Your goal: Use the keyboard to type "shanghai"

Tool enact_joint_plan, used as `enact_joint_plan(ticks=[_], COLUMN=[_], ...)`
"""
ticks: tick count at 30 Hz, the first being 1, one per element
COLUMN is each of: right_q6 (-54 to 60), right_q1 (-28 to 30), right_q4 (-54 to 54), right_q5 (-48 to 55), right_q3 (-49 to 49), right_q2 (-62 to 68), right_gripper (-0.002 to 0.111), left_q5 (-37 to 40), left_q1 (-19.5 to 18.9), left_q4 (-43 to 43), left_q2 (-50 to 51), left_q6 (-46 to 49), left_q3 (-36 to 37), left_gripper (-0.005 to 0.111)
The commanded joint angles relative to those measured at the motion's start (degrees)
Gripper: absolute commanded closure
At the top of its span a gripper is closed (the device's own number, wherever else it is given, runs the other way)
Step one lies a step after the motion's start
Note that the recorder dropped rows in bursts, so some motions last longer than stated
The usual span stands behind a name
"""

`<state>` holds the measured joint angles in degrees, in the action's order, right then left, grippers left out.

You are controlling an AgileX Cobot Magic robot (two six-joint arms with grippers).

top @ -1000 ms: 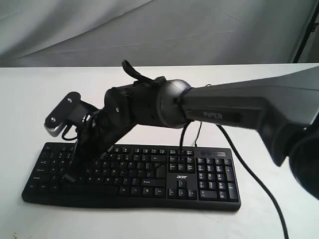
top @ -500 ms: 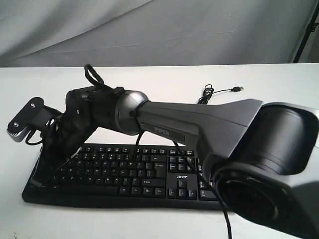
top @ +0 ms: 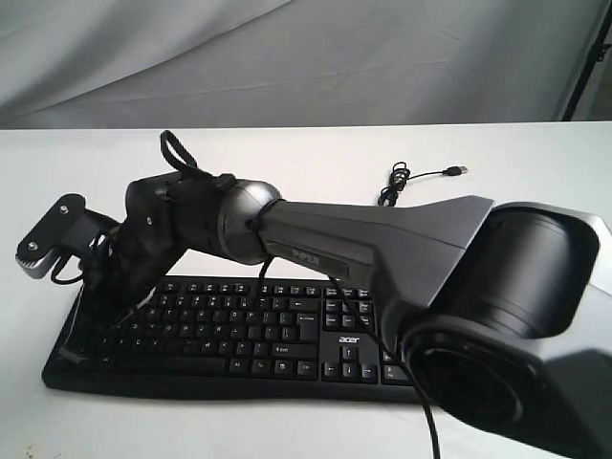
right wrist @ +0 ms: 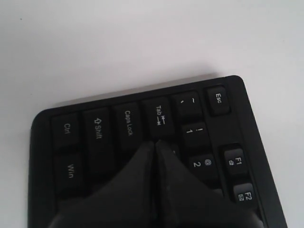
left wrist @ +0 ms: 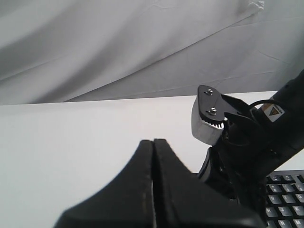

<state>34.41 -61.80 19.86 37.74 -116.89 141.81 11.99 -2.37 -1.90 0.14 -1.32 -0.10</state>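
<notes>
Keyboard (top: 287, 335) logo "acer"; right arm (top: 382, 239) marked "PIPER".

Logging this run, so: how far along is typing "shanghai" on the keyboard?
Done: cannot tell; no screen shows typed letters. In hand: the right gripper, jaws shut, sits at the left end of the acer keyboard beside Tab and Caps Lock; the key beneath is hidden. The left gripper, also shut, hovers over the white table. Left: unknown.

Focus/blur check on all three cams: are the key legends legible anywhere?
Right wrist view: keyboard legends legible, right gripper blurred close-up. Exterior view: soft, most legends unreadable, right arm looms large. Left wrist view: left gripper an unfocused dark silhouette.
</notes>
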Motion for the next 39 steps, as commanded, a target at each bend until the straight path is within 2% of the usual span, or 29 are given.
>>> enact_joint_plan(ticks=[1, 39], right_q6=[-0.14, -0.14], right_q1=[-0.32, -1.04], right_q4=[-0.15, -0.8], right_q5=[-0.17, -1.1], right_q3=[-0.48, -0.48], right_q2=[-0.11, 0.56], right_gripper=[0.108, 0.108], left_q5=[-0.63, -0.63], left_q1=[0.37, 0.37], left_q4=[0.02, 0.02], left_q2=[-0.14, -0.14], left_q6=[-0.17, -0.17], left_q3=[0.1, 0.1], left_gripper=[0.107, 0.107])
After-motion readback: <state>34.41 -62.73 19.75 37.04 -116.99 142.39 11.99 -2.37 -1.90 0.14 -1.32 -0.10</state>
